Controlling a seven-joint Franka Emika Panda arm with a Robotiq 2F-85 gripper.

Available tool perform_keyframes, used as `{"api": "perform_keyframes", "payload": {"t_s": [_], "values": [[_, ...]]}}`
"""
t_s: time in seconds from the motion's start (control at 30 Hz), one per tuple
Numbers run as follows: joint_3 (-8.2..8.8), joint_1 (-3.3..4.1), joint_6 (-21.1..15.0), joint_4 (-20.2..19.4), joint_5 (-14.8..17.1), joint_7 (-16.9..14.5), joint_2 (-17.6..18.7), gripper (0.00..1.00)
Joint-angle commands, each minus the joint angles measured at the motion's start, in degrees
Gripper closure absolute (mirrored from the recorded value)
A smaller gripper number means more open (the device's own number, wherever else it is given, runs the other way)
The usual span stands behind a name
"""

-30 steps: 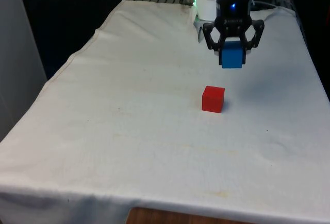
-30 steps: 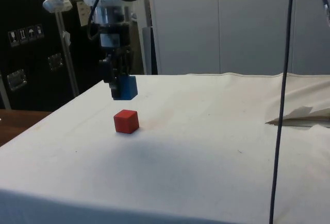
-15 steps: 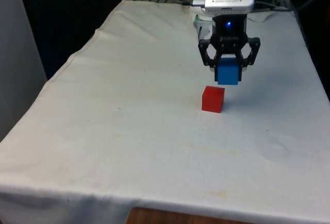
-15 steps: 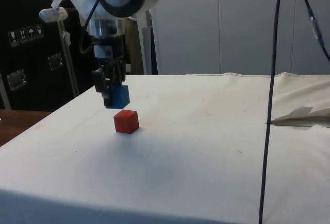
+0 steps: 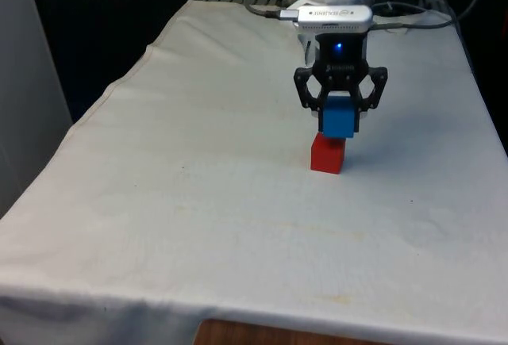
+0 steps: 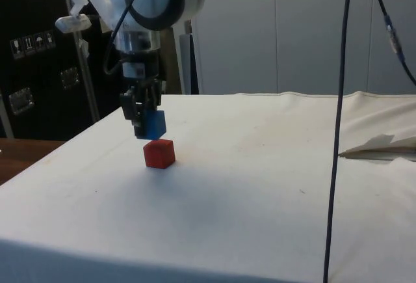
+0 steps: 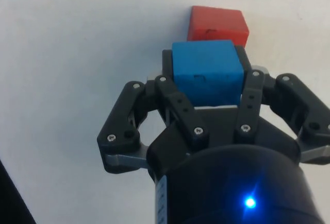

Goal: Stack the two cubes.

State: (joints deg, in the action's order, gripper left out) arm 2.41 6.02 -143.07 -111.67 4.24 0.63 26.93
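The gripper [image 5: 340,115] is holding the blue cube [image 5: 339,117] tight, with its 2 fingers squeezing the cube's sides. The blue cube is hanging in the air right over the red cube [image 5: 327,155], which is sitting on the white cloth [image 5: 198,162] near the middle of the table.

From the side, the blue cube [image 6: 154,124] is looking very close to the top of the red cube [image 6: 159,153], and it is sitting a little toward the robot's side and not straight above it. In the wrist view, the red cube [image 7: 217,24] is peeking out past the blue cube [image 7: 207,72], so the 2 are not lined up all the way.

That is what could go wrong. If the fingers are letting go while the cube is off to one side, it may be landing on an edge, tipping and falling onto the cloth. If the gripper is pushing down crooked, it may be shoving the red cube away.

It is hard to tell if the 2 cubes are touching or if a thin gap is between them. From the front, the blue cube is covering the red cube's top. In the wrist view, the blue cube is hiding much of the red one too.
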Motion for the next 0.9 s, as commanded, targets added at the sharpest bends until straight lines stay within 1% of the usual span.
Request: {"api": "perform_keyframes", "payload": {"t_s": [0.0, 0.07, 0.1, 0.13, 0.3, 0.33, 0.4, 0.57, 0.6, 0.63, 0.8, 0.87], "values": [[0.11, -0.17, -0.1, 0.0, -0.1, -0.3, 0.1, 1.00], [0.29, -0.23, -0.2, -0.1, 0.1, -0.5, 0.2, 1.00], [0.34, 0.00, 0.0, 0.0, 0.0, -0.2, 0.1, 1.00], [0.34, -0.23, -0.2, -0.1, 0.1, -0.6, 0.3, 1.00], [0.80, -0.34, -0.3, -0.1, 0.2, -1.1, 0.6, 1.00], [0.97, -0.17, 0.0, -0.1, 0.0, -0.8, 0.4, 1.00], [0.92, -0.40, -0.5, -0.2, 0.2, -1.2, 0.9, 1.00], [1.09, -0.40, -1.4, -0.3, 0.2, -1.3, 1.5, 1.00], [1.26, -0.23, -0.6, -0.2, 0.0, -1.0, 1.3, 1.00], [1.09, -0.40, -1.7, -0.3, 0.2, -1.3, 1.6, 1.00], [1.09, -0.40, -2.9, -0.7, 0.2, -1.3, 1.9, 1.00], [1.09, -0.52, -3.0, -0.8, 0.2, -1.4, 1.8, 1.00]]}}
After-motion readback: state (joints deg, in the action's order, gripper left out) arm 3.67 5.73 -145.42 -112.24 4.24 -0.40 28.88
